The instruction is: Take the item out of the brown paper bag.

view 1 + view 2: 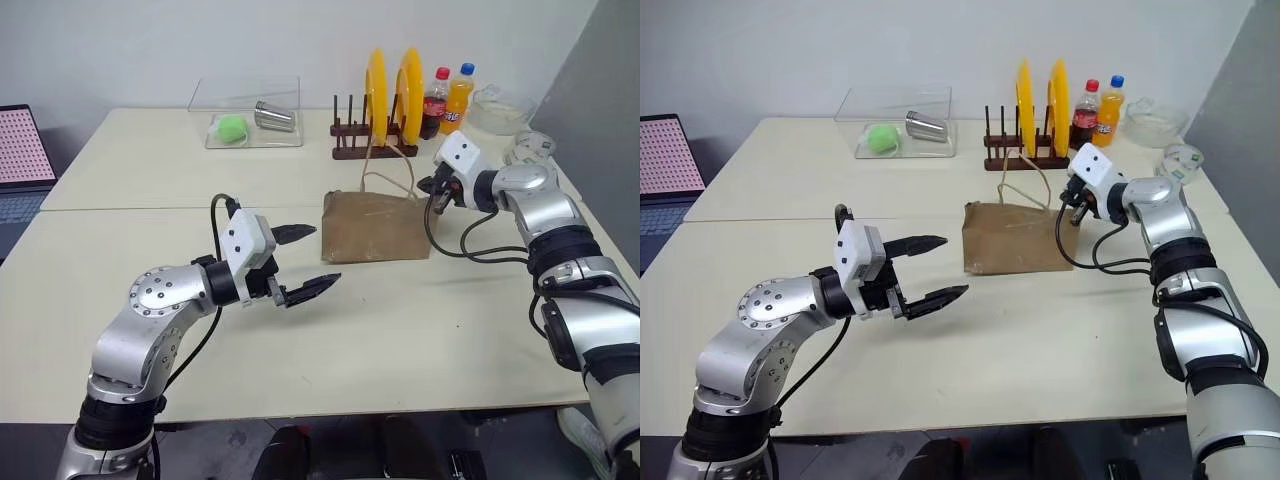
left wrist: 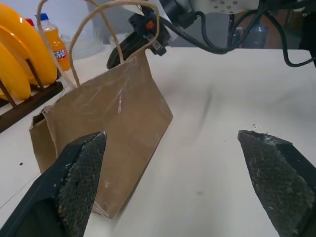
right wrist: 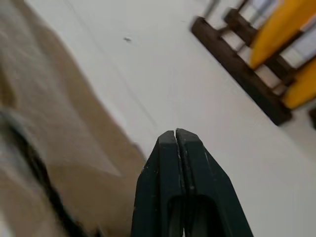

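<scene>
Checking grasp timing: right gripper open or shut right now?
Shut. In the right wrist view the two black fingers meet with no gap and nothing shows between them. The right gripper sits at the brown paper bag's top right corner.

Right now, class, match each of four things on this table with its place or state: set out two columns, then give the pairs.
1. brown paper bag
2. green ball
3. left claw
4. right claw

A. shut, fingers pressed together
B. in the clear box
C. open, in front of the bag
D. mid-table, handles up

Pairs: 1-D, 2-B, 3-C, 4-A
</scene>
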You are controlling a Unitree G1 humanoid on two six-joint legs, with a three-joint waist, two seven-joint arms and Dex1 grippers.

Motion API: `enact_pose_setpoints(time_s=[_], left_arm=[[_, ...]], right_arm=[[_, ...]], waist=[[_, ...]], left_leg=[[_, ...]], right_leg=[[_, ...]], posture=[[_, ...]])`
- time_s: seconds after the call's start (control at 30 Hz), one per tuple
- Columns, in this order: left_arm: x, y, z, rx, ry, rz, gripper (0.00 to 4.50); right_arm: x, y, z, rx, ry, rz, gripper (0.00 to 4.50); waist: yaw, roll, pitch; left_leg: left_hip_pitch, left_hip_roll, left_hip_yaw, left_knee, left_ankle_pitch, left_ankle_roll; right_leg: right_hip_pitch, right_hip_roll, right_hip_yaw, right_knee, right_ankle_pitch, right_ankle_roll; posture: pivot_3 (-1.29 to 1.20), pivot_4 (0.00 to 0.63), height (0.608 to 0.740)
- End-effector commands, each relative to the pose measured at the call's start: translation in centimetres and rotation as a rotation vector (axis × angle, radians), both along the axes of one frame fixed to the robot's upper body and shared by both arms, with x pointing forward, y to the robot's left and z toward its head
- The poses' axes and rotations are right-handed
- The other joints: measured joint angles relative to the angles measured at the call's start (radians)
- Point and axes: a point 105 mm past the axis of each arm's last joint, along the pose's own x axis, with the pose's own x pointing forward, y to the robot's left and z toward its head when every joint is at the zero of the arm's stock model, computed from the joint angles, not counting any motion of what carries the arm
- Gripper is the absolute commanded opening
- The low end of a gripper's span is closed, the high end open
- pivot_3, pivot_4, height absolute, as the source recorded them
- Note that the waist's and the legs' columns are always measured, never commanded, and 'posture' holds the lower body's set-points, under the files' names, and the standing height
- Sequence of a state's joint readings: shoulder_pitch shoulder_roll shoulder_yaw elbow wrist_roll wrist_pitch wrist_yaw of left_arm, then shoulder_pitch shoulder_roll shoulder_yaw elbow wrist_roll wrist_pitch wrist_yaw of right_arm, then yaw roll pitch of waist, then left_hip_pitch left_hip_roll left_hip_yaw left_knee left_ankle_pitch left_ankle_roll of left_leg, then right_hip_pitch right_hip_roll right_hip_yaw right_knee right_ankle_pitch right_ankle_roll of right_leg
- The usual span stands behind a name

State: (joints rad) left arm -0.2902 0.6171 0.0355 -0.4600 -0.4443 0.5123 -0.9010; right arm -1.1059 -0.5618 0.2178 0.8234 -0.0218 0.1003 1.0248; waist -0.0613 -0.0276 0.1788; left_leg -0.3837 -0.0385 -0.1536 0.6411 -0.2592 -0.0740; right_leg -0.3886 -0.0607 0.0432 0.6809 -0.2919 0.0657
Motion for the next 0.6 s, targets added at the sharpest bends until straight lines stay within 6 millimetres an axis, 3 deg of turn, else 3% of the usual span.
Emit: enact_pose_setpoints(time_s=[0.03, 0.27, 0.47, 0.6], left_arm=[[-0.5, 0.7, 0.6, 0.05, -0.028, -0.052, 4.5], [-0.1, 2.4, 1.1, 0.168, -0.031, -0.12, 4.5], [-0.4, 2.2, 1.0, 0.204, -0.024, -0.184, 4.5], [-0.4, 2.0, 1.0, 0.215, -0.021, -0.214, 4.5]], right_arm=[[-3.2, 1.0, 1.2, -0.002, 0.054, 0.195, 0.04], [-8.2, 1.2, -0.2, -0.056, 0.176, 0.329, 0.04], [-10.0, 1.5, -1.7, -0.076, 0.205, 0.334, 0.04], [-10.7, 1.7, -1.1, -0.061, 0.143, 0.331, 0.04]], waist=[[0.004, 0.001, 0.001], [0.006, 0.004, 0.002], [0.004, 0.004, 0.003], [0.005, 0.004, 0.003]], left_leg=[[0.0, 0.0, 0.0, 0.0, 0.0, 0.0], [0.0, 0.0, -0.002, 0.0, 0.0, 0.0], [0.0, 0.0, -0.001, 0.0, 0.0, 0.0], [0.0, 0.0, -0.001, 0.0, 0.0, 0.0]], right_leg=[[0.0, 0.0, 0.0, 0.0, 0.0, 0.0], [0.0, 0.0, -0.001, 0.0, 0.0, 0.0], [0.0, 0.0, -0.001, 0.0, 0.0, 0.0], [0.0, 0.0, -0.001, 0.0, 0.0, 0.0]], posture=[[0.0, 0.15, 0.74], [0.0, 0.15, 0.74], [0.0, 0.15, 0.74], [0.0, 0.15, 0.74]])
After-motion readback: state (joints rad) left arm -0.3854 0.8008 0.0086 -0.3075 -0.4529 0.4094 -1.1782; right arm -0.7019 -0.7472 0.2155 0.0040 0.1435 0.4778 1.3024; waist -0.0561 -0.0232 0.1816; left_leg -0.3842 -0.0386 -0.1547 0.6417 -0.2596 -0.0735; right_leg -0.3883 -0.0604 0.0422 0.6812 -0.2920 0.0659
